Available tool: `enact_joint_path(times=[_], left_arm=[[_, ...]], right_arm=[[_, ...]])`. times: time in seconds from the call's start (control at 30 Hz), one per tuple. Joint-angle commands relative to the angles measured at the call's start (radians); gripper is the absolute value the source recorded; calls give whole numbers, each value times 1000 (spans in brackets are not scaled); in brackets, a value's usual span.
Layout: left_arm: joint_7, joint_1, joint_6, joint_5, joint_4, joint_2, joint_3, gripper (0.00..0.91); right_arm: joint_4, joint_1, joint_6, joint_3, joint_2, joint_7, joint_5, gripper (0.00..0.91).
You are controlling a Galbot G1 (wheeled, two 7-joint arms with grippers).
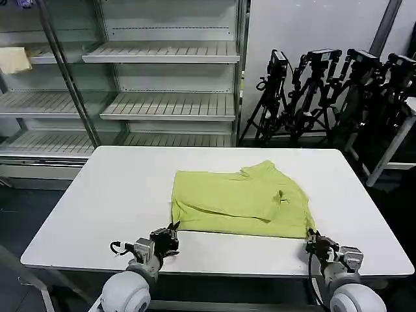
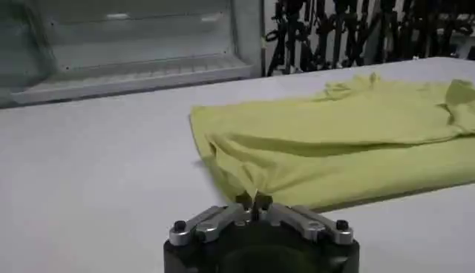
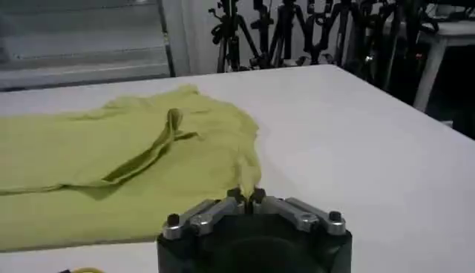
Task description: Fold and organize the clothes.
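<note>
A: Where is the T-shirt [image 1: 239,203] lying?

B: On the white surface [image 1: 117,195], a little toward the right of its middle and nearer the robot's edge than the far one; it is folded into a rough rectangle, with a crumpled sleeve and a small fold standing up on its right half; its near hem runs roughly parallel to the near edge of the surface.

A: And the left tool [image 1: 171,235]?

B: Low over the near edge, just at the shirt's near left corner; in the left wrist view its fingertips [image 2: 253,200] are pressed together with no gap, and a pinch of the yellow-green cloth seems to rise between them; so it is closed on the T-shirt's corner.

A: The right tool [image 1: 312,238]?

B: At the near right corner of the shirt, mirrored; in the right wrist view its two tips [image 3: 246,196] nearly meet right at the cloth's edge; the hem appears to be caught there, closed on the T-shirt.

A: Anything behind?

B: Empty shelves [image 1: 166,78] stand beyond the surface; a cluster of black tripods [image 1: 325,91] to the right of them.
</note>
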Motion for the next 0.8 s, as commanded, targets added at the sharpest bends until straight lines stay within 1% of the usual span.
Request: enact_joint_path(times=[0.03, 0.13, 0.17, 0.2, 0.23, 0.27, 0.4, 0.5, 0.57, 0.67, 0.8], left_arm=[[-2, 216, -3, 40, -196, 36, -45, 30], [-4, 291, -3, 56, -240, 42, -60, 30], [-3, 317, -3, 71, -253, 44, -64, 40], [-2, 340, -4, 75, -263, 45, -67, 71], [-3, 348, -4, 76, -268, 46, -71, 302], [-4, 365, -3, 77, -280, 46, -78, 907], [-1, 389, -3, 97, -307, 54, -89, 907], [-1, 391, -3, 104, -319, 62, -95, 907], [0, 386, -2, 106, -328, 69, -103, 907], [1, 374, -2, 103, -342, 84, -129, 907], [-14, 324, -3, 48, -342, 96, -177, 907]], right_arm=[[145, -143, -1, 22, 0, 1, -5, 0], [192, -202, -1, 27, 0, -3, -26, 0], [207, -225, -3, 29, 3, -4, -38, 373], [216, -241, -7, 31, 7, -4, -47, 695], [223, -250, -7, 31, 9, -3, -52, 907], [232, -268, -7, 31, 14, -5, -68, 907], [249, -299, -8, 25, 22, -25, -139, 907], [263, -289, -7, 30, 21, -23, -152, 907], [277, -274, -7, 52, 14, -21, -146, 907], [292, -243, -6, 94, -4, -13, -109, 907], [256, -168, 15, 116, -45, 13, -45, 907]])
